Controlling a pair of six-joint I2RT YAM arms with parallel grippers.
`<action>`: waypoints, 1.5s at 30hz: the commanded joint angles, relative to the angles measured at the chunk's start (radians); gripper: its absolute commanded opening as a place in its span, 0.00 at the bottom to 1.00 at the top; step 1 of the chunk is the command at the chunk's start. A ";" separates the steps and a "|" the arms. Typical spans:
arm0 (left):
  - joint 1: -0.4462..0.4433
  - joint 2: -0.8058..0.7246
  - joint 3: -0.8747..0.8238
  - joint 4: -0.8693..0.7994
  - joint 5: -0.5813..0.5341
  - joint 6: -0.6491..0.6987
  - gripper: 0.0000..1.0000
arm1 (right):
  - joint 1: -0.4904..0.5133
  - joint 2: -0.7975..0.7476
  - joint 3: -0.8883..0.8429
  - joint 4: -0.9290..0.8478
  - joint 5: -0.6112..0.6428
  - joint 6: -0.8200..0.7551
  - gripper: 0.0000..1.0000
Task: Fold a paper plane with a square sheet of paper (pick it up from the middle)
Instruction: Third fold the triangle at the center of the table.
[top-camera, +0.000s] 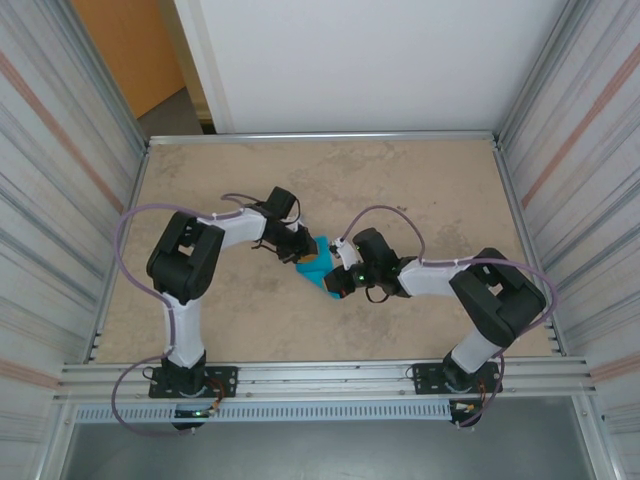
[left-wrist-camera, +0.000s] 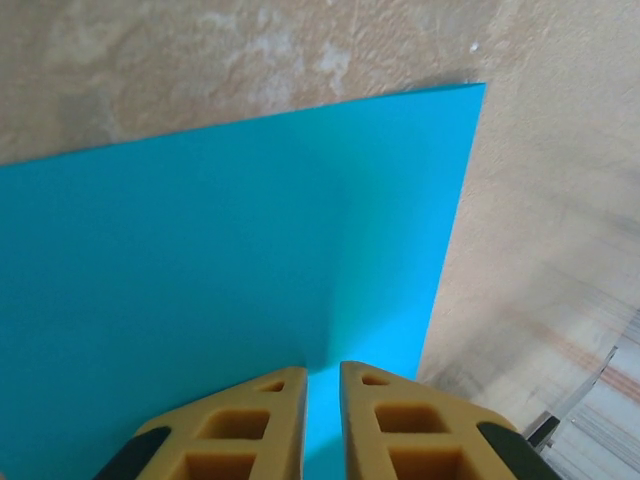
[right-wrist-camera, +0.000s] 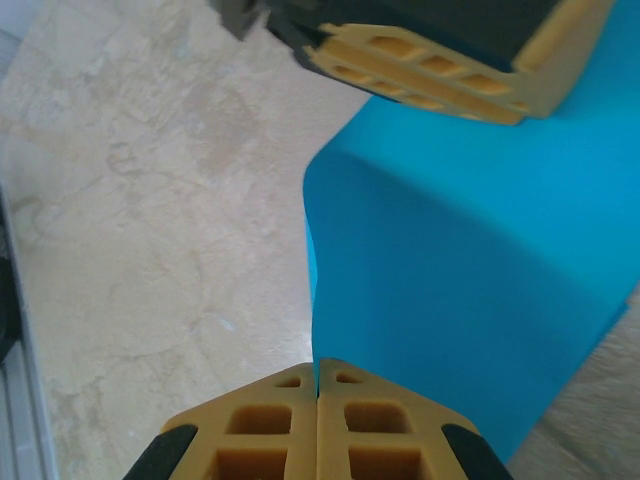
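Square sheet of paper (top-camera: 316, 263) bows between your 2 tools, ahead of each: left gripper (left-wrist-camera: 322, 400) is closing over the sheet, right gripper (right-wrist-camera: 317, 395) pinches 1 edge.

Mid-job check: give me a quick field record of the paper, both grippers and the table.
paper: one teal sheet, mid-table, bowed between the two grippers
left gripper: fingers slightly open, closing over the paper
right gripper: fingers shut on one edge, facing the left gripper
fold state: no plane shape yet
table: tan, mottled surface
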 joint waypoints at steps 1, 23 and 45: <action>-0.010 0.043 0.007 -0.090 -0.045 0.041 0.18 | -0.015 0.024 0.033 -0.035 0.036 0.045 0.03; -0.012 0.056 0.014 -0.086 -0.033 0.050 0.17 | -0.033 0.085 0.075 -0.091 0.087 0.062 0.02; -0.014 0.061 0.014 -0.085 -0.028 0.052 0.16 | -0.034 0.107 0.101 -0.131 0.112 0.054 0.02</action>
